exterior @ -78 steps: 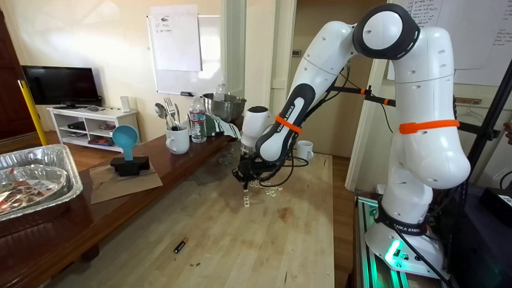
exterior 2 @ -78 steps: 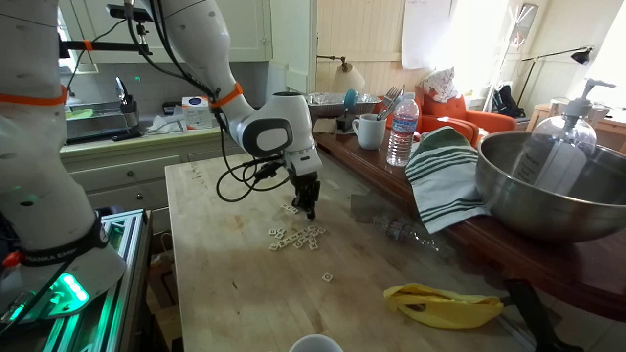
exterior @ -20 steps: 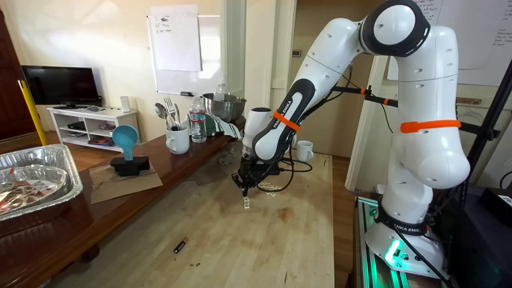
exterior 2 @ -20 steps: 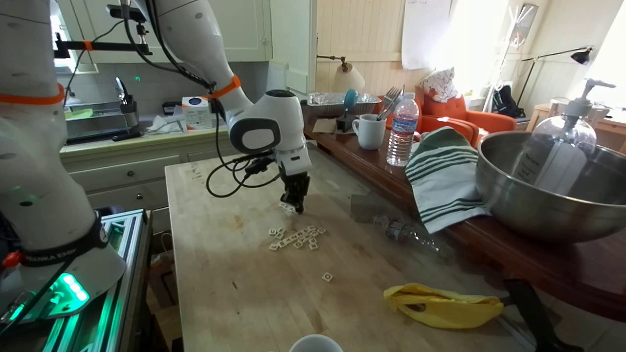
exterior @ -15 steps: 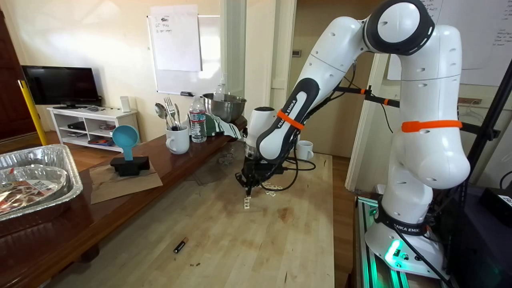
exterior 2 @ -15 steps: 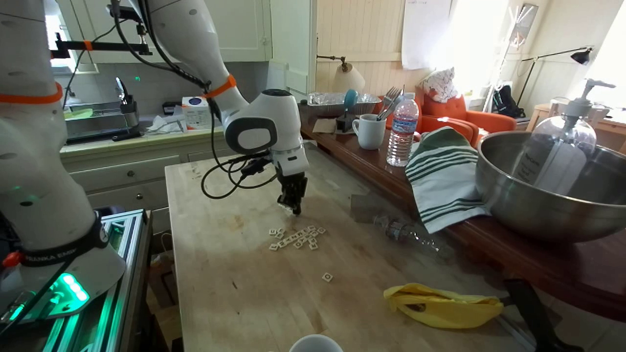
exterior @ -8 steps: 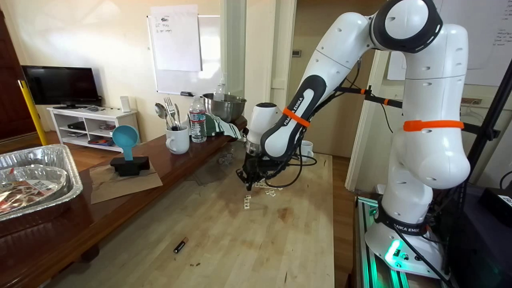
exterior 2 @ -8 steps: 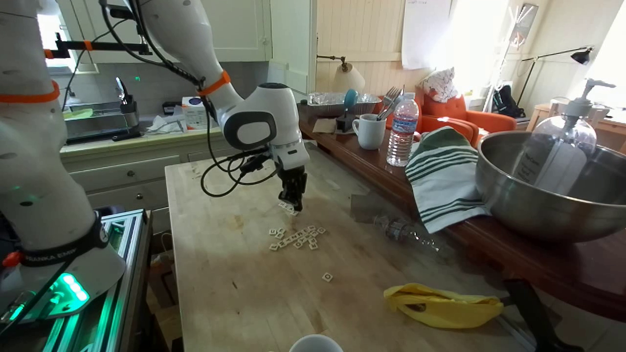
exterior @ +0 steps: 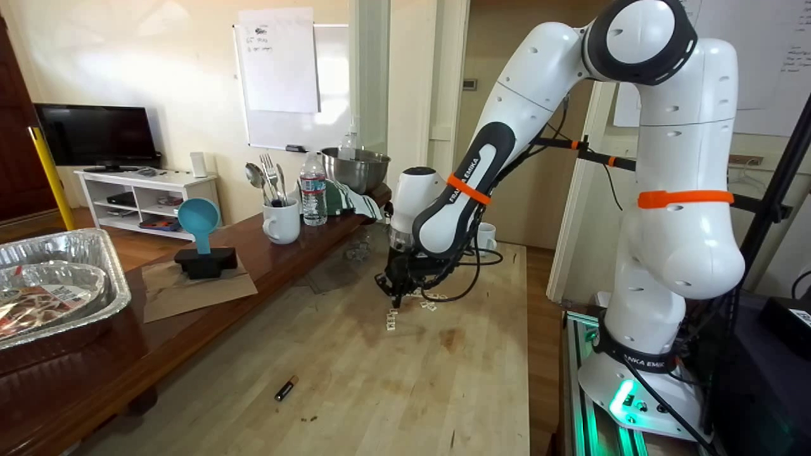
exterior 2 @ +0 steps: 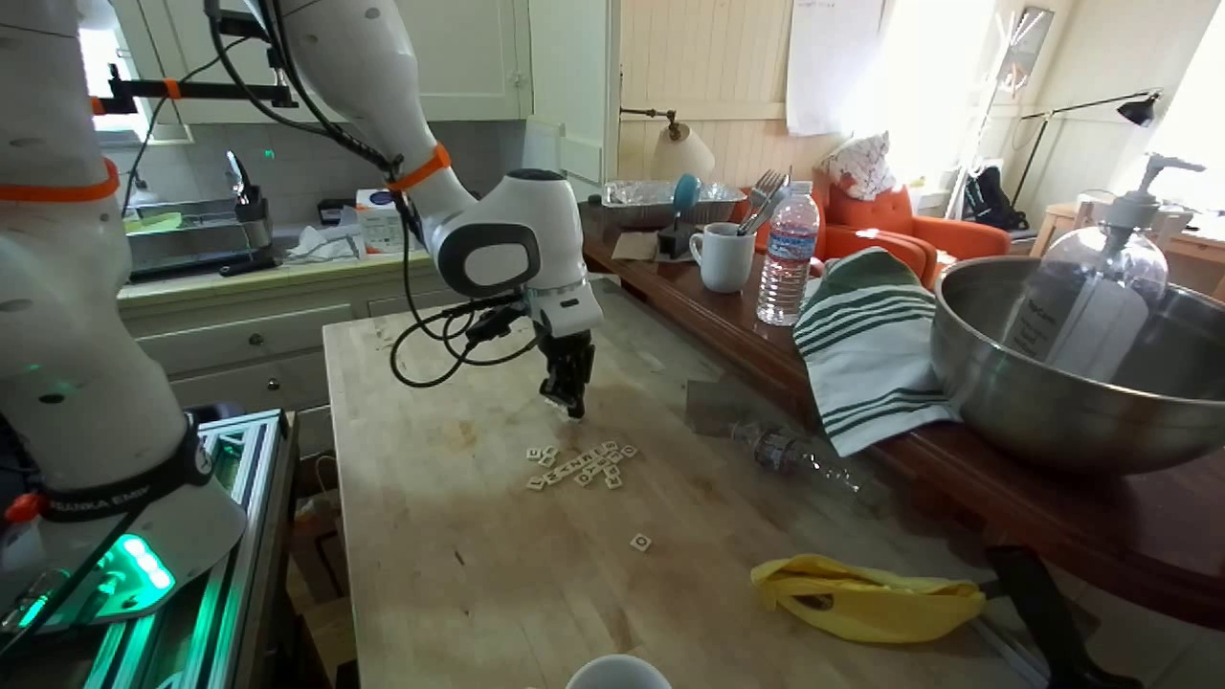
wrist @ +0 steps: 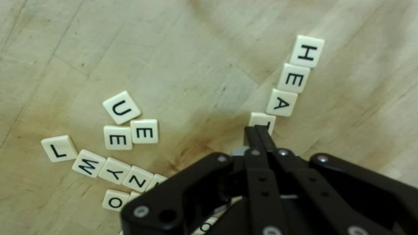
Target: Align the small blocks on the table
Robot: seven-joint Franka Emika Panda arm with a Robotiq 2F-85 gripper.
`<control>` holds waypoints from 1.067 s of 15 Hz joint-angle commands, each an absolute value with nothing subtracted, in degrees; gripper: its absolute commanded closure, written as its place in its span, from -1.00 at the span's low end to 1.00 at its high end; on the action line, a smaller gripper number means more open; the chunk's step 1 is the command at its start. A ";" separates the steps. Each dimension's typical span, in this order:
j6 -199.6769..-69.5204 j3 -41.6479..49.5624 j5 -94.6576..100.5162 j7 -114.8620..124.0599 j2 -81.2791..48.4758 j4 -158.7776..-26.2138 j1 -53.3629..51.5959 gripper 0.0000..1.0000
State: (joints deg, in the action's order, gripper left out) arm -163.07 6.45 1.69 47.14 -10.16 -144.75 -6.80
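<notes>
Carrying small blocks on the wooden bench, in a stepped row and a loose scatter. Also bearing a battery, a white mug and a yellow object.

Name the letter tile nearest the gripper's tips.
The T tile, beside the A tile: in the wrist view, the tips of the shut gripper overlap only it.

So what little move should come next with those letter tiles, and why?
Probably nudge the small cream square T tile gently rightward in the wrist view: it sits left of the line through the matching H tile, E tile and A tile. The closed black end effector partly covers it there; whether they touch is unclear.
</notes>
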 commanded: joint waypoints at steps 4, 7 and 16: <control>-162.42 6.93 3.01 47.58 -12.94 -143.27 -7.26 1.00; -162.48 6.68 2.58 47.25 -13.24 -142.88 -7.25 1.00; -162.22 5.55 1.70 45.62 -13.34 -142.78 -7.23 1.00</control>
